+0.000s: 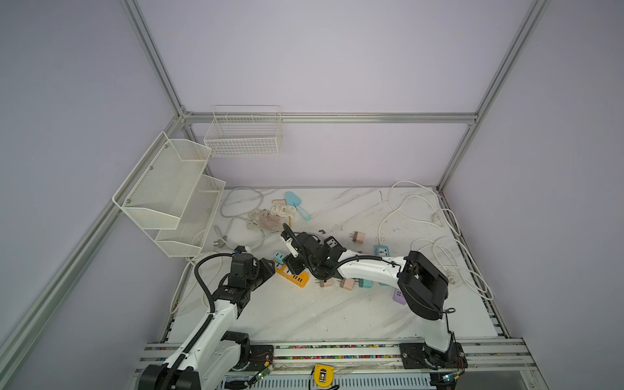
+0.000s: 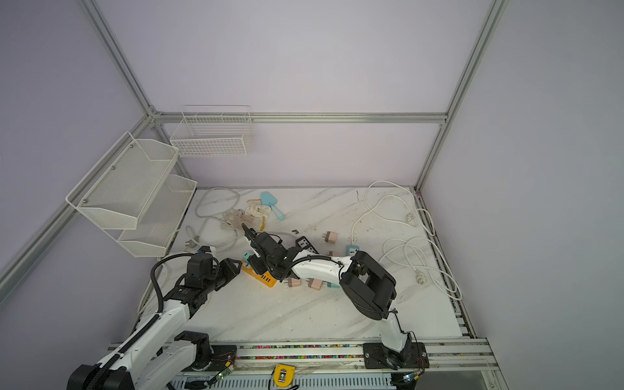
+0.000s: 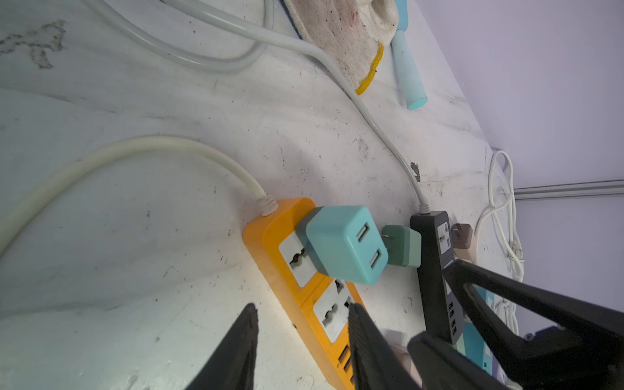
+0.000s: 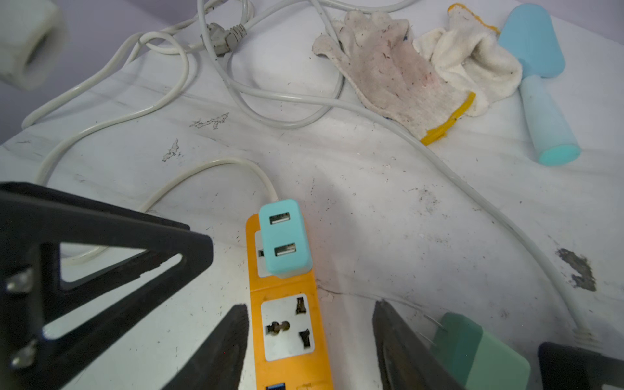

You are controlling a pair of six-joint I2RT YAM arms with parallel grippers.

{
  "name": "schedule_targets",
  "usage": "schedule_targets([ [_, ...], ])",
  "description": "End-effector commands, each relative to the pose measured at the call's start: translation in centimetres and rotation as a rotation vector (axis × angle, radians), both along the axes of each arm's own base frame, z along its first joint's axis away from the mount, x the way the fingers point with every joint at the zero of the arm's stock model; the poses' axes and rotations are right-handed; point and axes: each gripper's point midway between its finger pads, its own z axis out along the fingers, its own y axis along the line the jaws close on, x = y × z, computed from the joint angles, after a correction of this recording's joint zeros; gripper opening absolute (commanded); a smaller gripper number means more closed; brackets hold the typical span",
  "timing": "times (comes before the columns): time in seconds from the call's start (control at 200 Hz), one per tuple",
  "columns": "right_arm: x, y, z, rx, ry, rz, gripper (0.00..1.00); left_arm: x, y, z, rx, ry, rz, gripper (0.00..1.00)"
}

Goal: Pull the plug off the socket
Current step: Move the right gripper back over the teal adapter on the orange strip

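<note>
- My left pincer and right pincer both hang released, straddling the orange socket strip.
- Teal plug sits in it, prongs hidden.

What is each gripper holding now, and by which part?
Nothing yet. The right gripper straddles the orange power strip with its jaws apart; the left gripper is open near it.

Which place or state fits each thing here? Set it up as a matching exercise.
Things:
1 teal plug
2 green plug
3 gloves
4 orange power strip

Places or states:
A lying loose on the table, prongs bare
B between the open jaws of the right gripper
C plugged in
D beside the blue trowel

Pairs: 1-C, 2-A, 3-D, 4-B.
</note>
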Motion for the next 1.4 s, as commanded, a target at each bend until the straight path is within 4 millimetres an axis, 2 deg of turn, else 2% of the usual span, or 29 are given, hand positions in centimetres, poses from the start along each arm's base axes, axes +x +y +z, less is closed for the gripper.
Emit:
schedule_targets([
  [0.0, -0.4, 1.0, -0.5, -0.035, -0.020, 0.059, 0.60, 2.4, -0.4, 3.2, -0.046, -0.106, -0.019, 0.44],
  [0.23, -0.4, 2.3, -1.7, -0.052, -0.020, 0.088, 0.58, 2.8, 0.3, 2.0, -0.054, -0.074, 0.006, 0.43],
  [0.43, -0.2, 3.3, -2.4, -0.053, -0.014, 0.106, 0.54, 3.0, 0.1, 1.1, -0.077, -0.053, -0.007, 0.41],
  [0.81, -0.3, 3.8, -4.5, -0.071, 0.009, 0.121, 0.44, 3.2, -0.5, -1.0, -0.119, -0.008, -0.022, 0.36],
  [1.035, -0.1, 3.9, -4.8, -0.081, -0.002, 0.127, 0.38, 2.3, -0.2, -2.9, -0.109, 0.037, -0.007, 0.34],
  [1.395, -0.1, 4.3, -4.9, -0.082, -0.001, 0.138, 0.34, 1.9, -0.2, -4.2, -0.111, 0.072, -0.010, 0.32],
])
